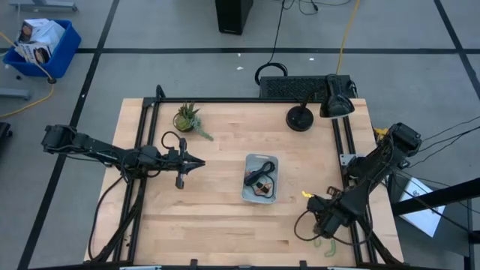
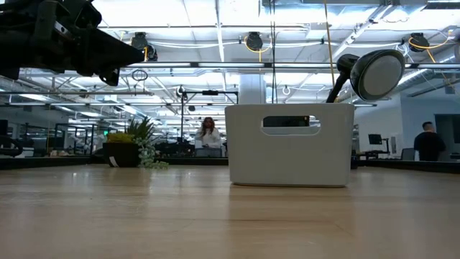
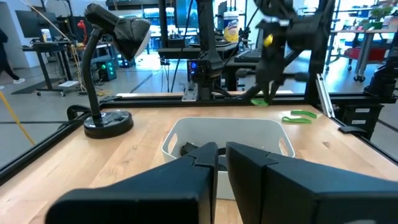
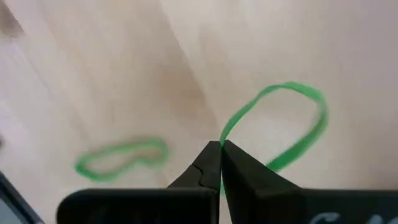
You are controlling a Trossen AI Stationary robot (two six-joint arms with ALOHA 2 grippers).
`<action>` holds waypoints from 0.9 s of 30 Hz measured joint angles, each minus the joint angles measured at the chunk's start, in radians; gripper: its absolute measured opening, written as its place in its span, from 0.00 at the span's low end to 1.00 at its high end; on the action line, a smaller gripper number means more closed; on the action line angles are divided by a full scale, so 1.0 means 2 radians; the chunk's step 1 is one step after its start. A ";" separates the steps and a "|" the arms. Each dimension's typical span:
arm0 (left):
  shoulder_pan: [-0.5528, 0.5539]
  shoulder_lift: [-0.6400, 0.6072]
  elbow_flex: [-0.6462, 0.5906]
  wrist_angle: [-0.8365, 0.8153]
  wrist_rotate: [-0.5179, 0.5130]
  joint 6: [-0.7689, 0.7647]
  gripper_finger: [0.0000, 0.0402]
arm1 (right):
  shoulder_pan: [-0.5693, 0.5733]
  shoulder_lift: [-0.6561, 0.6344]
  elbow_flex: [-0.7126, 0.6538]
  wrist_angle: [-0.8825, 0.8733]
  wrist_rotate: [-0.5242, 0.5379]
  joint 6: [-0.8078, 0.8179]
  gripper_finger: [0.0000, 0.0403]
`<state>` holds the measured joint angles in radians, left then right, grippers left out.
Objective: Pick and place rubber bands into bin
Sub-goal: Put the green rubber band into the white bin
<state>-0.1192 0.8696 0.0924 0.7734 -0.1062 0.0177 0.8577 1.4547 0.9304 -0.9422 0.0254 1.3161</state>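
Note:
The pale bin (image 1: 260, 178) sits mid-table with a black cable and orange-red rubber bands in it; it also shows in the low view (image 2: 291, 144) and the left wrist view (image 3: 186, 127). My right gripper (image 4: 221, 146) is near the table's front right (image 1: 321, 223), shut on a green rubber band (image 4: 292, 118). A second green band (image 4: 121, 158) lies flat on the table beside it (image 3: 298, 116). My left gripper (image 1: 198, 163) hovers slightly open and empty to the left of the bin (image 3: 219, 155). My right gripper pinches one end of the green band's loop (image 4: 225, 138) between its two fingertips, coming from above and pointing down. The rest of the loop hangs slack below the fingers, and in the left wrist view (image 3: 258, 98) it looks lifted off the table.
A small potted plant (image 1: 187, 118) and a black desk lamp (image 1: 301, 116) stand at the table's far side. Black cables loop by the right arm's base (image 1: 304, 225). A bright blue crate (image 1: 41, 46) stands on the floor off the table.

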 joint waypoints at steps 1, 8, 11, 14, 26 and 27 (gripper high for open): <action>0.000 0.000 0.000 0.000 0.000 0.000 0.10 | -0.006 0.000 0.013 -0.010 0.018 -0.014 0.00; 0.000 0.000 0.000 0.000 0.000 0.000 0.10 | -0.059 -0.001 0.104 0.000 0.190 -0.209 0.00; 0.000 0.000 0.000 0.000 0.000 0.002 0.10 | -0.092 -0.001 0.120 0.067 0.242 -0.351 0.00; 0.000 0.000 0.000 0.000 0.000 0.002 0.10 | -0.137 -0.003 0.119 0.163 0.244 -0.482 0.00; 0.000 0.000 0.000 -0.011 0.000 0.009 0.10 | -0.363 -0.003 0.051 0.291 0.025 -0.625 0.00; 0.000 0.000 0.000 -0.012 0.000 0.013 0.10 | -0.373 -0.001 0.039 0.312 0.005 -0.625 0.00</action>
<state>-0.1192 0.8696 0.0921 0.7502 -0.1067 0.0435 0.1114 1.4525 1.0083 -0.3180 0.0345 0.0665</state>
